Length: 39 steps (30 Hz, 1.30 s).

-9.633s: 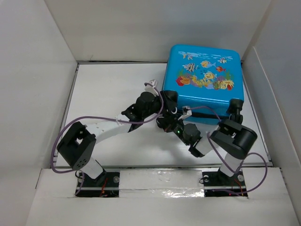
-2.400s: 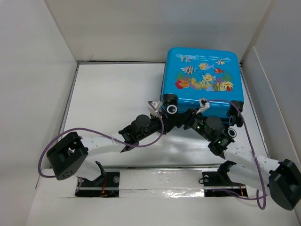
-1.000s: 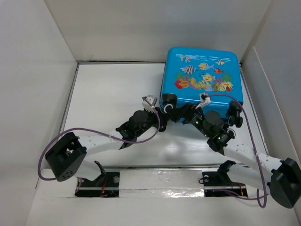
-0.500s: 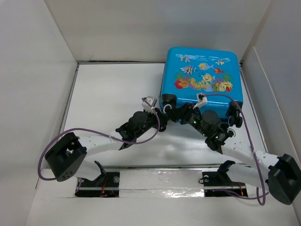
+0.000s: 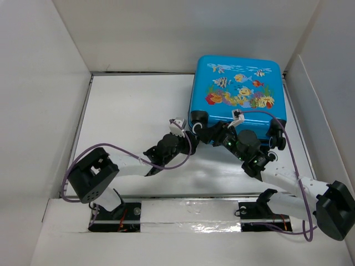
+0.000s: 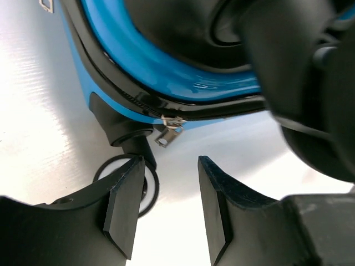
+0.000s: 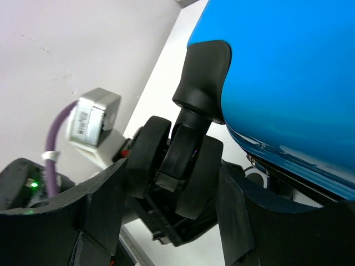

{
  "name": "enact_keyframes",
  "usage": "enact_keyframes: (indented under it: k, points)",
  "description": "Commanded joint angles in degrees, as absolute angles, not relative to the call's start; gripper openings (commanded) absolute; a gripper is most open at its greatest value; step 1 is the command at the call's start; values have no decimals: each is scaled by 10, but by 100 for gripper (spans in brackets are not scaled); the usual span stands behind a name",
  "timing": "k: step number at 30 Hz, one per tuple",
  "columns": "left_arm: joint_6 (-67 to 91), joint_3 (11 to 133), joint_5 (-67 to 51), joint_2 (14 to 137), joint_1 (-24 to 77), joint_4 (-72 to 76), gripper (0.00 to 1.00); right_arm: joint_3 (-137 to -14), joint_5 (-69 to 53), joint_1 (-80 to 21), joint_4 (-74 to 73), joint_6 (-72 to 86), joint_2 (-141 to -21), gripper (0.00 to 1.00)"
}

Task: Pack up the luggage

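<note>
Blue luggage [image 5: 238,91], left tool [image 6: 166,185] now parted, empty, drawn back, right tool [image 7: 173,169] clamping wheel [image 7: 178,158].

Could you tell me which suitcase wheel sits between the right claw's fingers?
The wheel at the luggage's near left corner; the near right wheel has nothing around it.

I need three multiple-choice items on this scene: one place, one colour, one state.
1. Where on the table does the luggage lie? A far right corner; B near left corner; C centre.
2. Its shell colour? A red; B blue; C green.
3. The left gripper is: A open and empty; B shut on a cloth; C out of view.
Answers: A, it sits by the far and right walls; B, the lid is bright blue; A, a clear gap shows between its fingers.
</note>
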<state>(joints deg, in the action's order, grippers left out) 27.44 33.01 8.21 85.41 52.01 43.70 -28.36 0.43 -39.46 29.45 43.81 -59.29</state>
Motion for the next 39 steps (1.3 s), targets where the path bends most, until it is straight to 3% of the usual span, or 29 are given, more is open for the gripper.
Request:
enact_keyframes:
  k: [1,15,21,29,39]
  points:
    - [261,359,106,867,518,507,40,-300,16,-398,335,422,-592,43]
    - [260,380,142,921,523,576,36,-295,4,-403,352,425,-593,43]
    - [257,381,151,934,523,580,25,-294,4,-403,352,425,-591,42]
    - [252,384,156,937,523,575,1,-293,4,-403,354,426,-589,42]
    - [238,357,179,905,523,563,0,-290,4,-403,355,428,-586,42]
